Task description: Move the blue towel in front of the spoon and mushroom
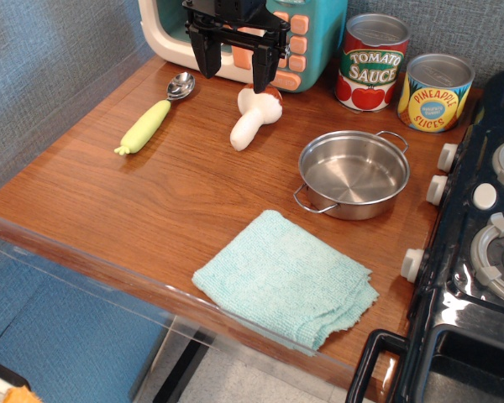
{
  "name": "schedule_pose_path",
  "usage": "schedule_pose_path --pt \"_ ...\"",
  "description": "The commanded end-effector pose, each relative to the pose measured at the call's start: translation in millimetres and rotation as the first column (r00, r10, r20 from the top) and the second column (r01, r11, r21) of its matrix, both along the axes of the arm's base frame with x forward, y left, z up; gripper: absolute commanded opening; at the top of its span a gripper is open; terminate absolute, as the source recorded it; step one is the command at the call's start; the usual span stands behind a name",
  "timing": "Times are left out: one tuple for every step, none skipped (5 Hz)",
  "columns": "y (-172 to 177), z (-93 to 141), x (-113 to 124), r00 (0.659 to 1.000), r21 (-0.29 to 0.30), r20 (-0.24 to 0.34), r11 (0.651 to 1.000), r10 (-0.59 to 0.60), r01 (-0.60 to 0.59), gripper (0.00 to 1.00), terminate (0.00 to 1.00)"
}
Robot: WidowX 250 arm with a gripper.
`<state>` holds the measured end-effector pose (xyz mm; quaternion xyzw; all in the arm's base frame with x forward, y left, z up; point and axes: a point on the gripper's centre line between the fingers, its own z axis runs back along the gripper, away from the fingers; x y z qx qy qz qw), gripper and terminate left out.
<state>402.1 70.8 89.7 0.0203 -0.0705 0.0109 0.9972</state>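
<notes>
Towel (287,279): pale aqua terry, folded, rumpled.

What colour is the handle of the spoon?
Yellow-green, with a silver bowl; the spoon shows clearly in the only view, observation.image.

Pincer (235,65) cut off above by top edge, arm unseen. Mushroom (254,117) cap partly hidden behind one finger (264,69). Stove (475,252) cropped at right and bottom. Toy oven (315,42) clipped at top, front partly blocked.
</notes>
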Motion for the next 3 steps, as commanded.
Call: schedule_pose_path --pt "0 0 0 1.000 0.000 0.000 1.000 0.000 0.000 1.00 0.00" --pt "-11 11 -28 1.000 0.003 0.028 1.000 0.014 -0.014 1.00 0.00" --pt "-30 29 -75 0.997 0.005 0.072 1.000 0.001 -0.002 1.00 0.00"
